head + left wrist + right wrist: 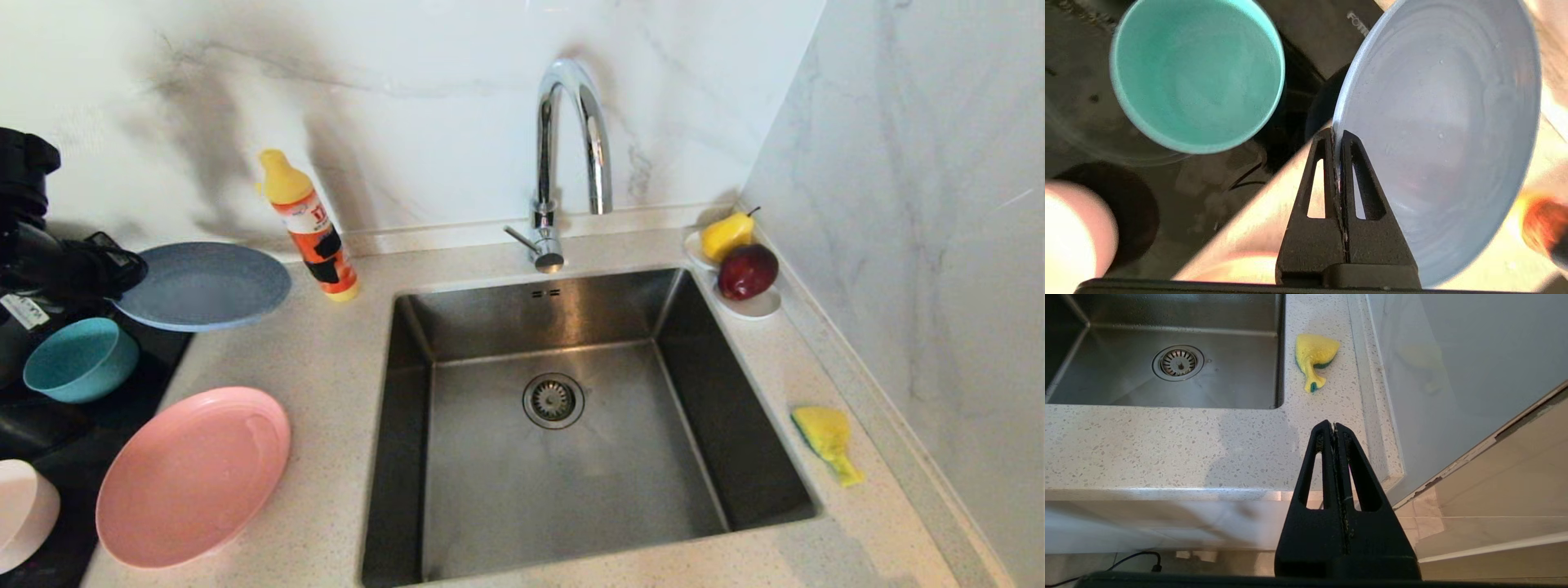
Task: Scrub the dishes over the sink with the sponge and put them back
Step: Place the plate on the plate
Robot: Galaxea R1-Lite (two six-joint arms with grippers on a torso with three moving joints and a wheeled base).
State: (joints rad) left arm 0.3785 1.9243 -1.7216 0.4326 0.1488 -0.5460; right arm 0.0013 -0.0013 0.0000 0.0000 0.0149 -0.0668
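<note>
The grey-blue plate (204,284) is pinched by its rim in the left gripper (1338,136), whose fingers are squeezed tight on the thin edge. The plate is held up off the counter (326,376), to the left of the sink (563,425) and just beside the orange soap bottle (313,230). Only a small bit of the rim is gripped, so the plate could slip out or tip if it is swung fast toward the sink. The soap bottle could also be bumped and knocked over, because it stands right next to the plate.

The teal bowl (80,359) is seen left of the sink, near the held plate. The pink plate (192,475) lies flat on the counter closer to the robot, also left of the sink. The pale bowl (23,510) is seen at the far left edge.

The sponge (826,441) is left lying on the counter to the right of the sink. It is not yet picked up. The right gripper (1334,426) is held low in front of the counter, near the sink's right corner, with its fingers pressed together on nothing.
</note>
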